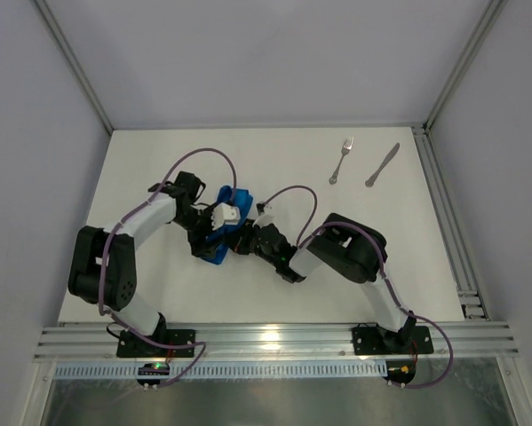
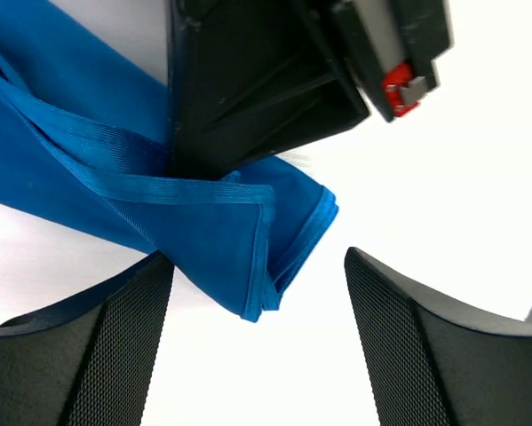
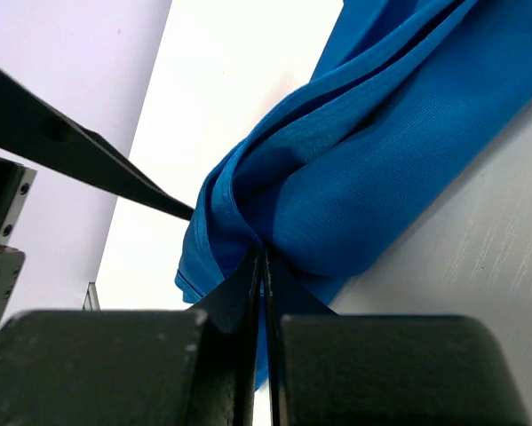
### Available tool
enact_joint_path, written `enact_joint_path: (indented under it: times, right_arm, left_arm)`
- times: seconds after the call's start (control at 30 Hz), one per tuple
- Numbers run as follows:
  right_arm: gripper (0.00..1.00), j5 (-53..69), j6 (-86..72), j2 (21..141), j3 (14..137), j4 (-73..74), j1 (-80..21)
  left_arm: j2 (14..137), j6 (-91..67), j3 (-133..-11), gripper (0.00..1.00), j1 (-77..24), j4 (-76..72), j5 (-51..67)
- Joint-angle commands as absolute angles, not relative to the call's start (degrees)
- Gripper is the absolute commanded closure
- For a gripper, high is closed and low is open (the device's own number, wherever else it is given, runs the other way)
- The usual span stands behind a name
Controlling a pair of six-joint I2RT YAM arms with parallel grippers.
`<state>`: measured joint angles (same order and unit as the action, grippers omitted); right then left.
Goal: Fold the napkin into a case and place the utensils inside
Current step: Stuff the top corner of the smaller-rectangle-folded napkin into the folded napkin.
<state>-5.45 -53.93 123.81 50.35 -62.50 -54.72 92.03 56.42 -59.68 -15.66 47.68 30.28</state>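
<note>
Napkin [image 1: 217,251], bunched left of table centre, is pinched tight in the right gripper [image 3: 262,257] while the left gripper [image 2: 257,262] stands wide astride its folded corner; advise closing squarely on all layers.

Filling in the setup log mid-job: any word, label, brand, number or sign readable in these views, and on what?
None can be read. The napkin, fork and knife bear no print; the red fitting shows no lettering; the lit board at the near edge is too small to tell.
</note>
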Motion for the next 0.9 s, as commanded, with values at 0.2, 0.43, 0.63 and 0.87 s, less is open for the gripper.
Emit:
enact_joint_path:
  times: [0.2,0.43,0.63,0.87]
  right_arm:
    - [0.96,-6.9,-53.2,124.2,51.1,-65.0,-54.4]
    - [0.96,-6.7,-53.2,124.2,51.2,-65.2,-54.3]
    - [0.96,-6.7,-53.1,123.8,51.3,-65.2,-54.4]
    - [0.96,-6.6,-53.2,123.7,51.7,-65.6,-54.4]
  left_arm:
    - [89.5,48.5,-63.1,0.26,-13.3,43.2,29.5]
    - [92.3,46.1,-59.5,0.25,-14.8,34.7,24.4]
    - [94.1,46.1,-57.9,0.28,-16.0,33.4,24.0]
    - [94.7,46.2,-54.8,0.33,-17.8,30.5,20.8]
